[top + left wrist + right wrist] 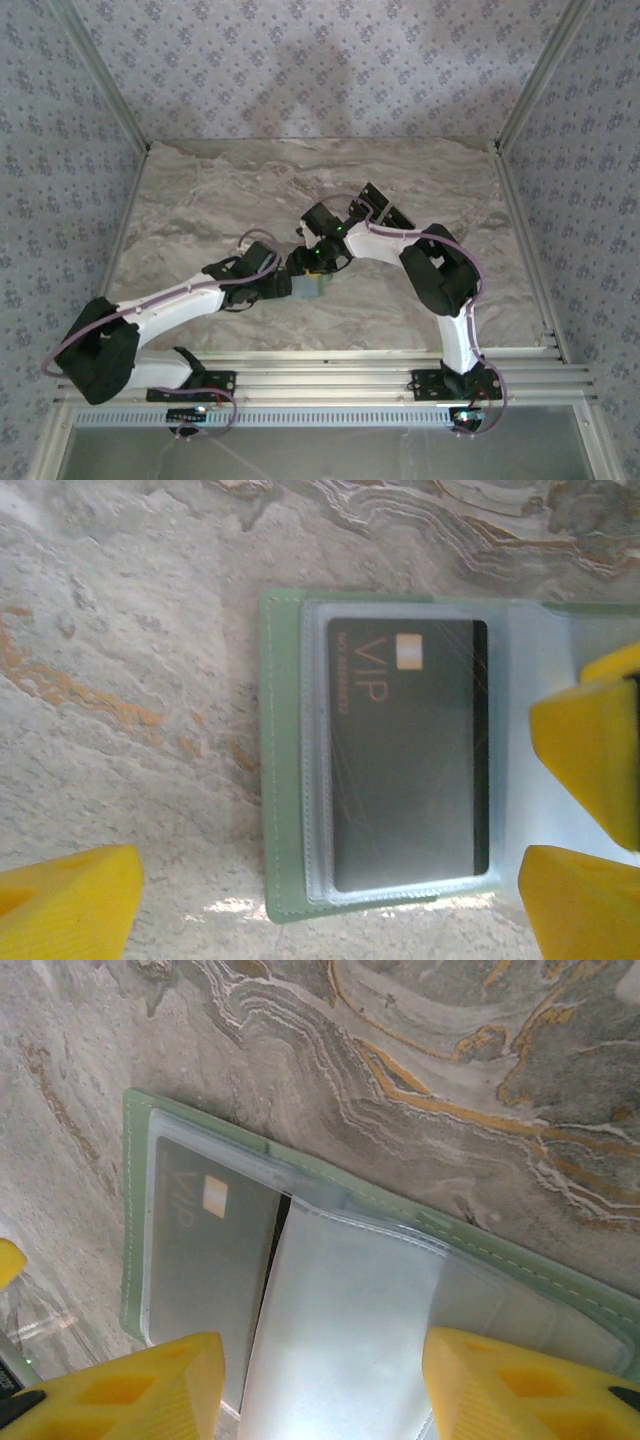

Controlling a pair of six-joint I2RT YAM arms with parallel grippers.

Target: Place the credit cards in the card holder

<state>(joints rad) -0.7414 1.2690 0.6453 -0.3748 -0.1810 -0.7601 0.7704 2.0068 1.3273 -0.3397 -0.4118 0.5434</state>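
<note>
Yellow fingers (70, 905) of the left gripper (330, 885) are spread wide and released. One hangs over the bare marble table (130, 680) and the other over the inner side of the card holder (285, 750), and they grasp nothing. The right gripper (322, 1370) also has its fingers (130, 1390) parted. They sit on either side of a clear inner flap (340, 1310) without clamping it. The pale green card holder lies opened flat on the table between the two wrists, and a dark credit card (410, 760) marked VIP sits inside its transparent sleeve (318, 740).
</note>
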